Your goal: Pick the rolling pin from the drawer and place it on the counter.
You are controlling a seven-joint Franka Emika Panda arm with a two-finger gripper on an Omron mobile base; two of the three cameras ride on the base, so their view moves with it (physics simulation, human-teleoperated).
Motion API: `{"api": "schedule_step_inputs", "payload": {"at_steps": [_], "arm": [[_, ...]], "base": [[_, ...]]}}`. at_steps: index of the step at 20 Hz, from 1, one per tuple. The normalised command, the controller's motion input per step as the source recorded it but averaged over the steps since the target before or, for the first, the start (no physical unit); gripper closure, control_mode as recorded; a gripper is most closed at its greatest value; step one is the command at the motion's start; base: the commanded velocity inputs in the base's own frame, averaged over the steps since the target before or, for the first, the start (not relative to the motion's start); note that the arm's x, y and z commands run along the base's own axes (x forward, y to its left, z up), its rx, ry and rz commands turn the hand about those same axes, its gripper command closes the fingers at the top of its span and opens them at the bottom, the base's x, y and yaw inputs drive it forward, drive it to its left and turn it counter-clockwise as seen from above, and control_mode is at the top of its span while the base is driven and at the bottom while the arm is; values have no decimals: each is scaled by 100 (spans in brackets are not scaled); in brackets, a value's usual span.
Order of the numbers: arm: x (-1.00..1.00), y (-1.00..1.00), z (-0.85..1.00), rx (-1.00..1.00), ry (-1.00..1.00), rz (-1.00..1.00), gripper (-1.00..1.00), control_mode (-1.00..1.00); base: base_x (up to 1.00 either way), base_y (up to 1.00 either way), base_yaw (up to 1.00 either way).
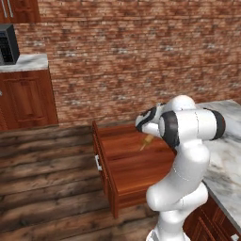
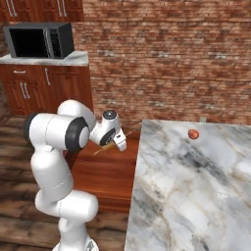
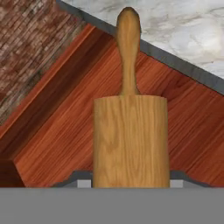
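Left base view: the drawer (image 1: pixel 134 164) is pulled wide open, sticking out from under the counter (image 1: pixel 226 155) toward the left, with its little silver handle on the near-left front. The arm's big white elbow covers most of the hand, so the gripper itself is hidden here, but a bit of the pin (image 1: pixel 146 141) pokes out below the wrist, tilted, up above the drawer floor. A microwave (image 1: pixel 8 44) sits far left on a smaller marble top.

Right base view: the gripper (image 2: pixel 115 142) hangs over the drawer (image 2: pixel 105 174), just left of the counter (image 2: pixel 191 191) edge. The pin (image 2: pixel 105 148) is a thin tan sliver slanting down-left from the hand, lifted off the drawer bottom. A small reddish ball (image 2: pixel 193 134) sits on the far part of the counter, well away from all that.

Hand view: the pin (image 3: pixel 130 131) fills the middle, clamped between the two fingers (image 3: pixel 83 180) at the bottom, handle peg pointing away toward the counter (image 3: pixel 183 30) edge. Drawer (image 3: pixel 57 131) wood lies under it.
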Motion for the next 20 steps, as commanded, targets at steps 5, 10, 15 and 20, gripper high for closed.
{"api": "schedule_step_inputs", "payload": {"at_steps": [5, 10, 15, 20], "arm": [[0, -81, 100, 0, -1, -15, 100, -100], [0, -100, 93, 0, 11, -40, 100, -100], [0, -100, -11, 0, 26, -56, 100, -100], [-13, -100, -92, 0, 9, -53, 100, -100]], "base": [[0, 0, 0], [0, 0, 0], [0, 0, 0], [0, 0, 0]]}}
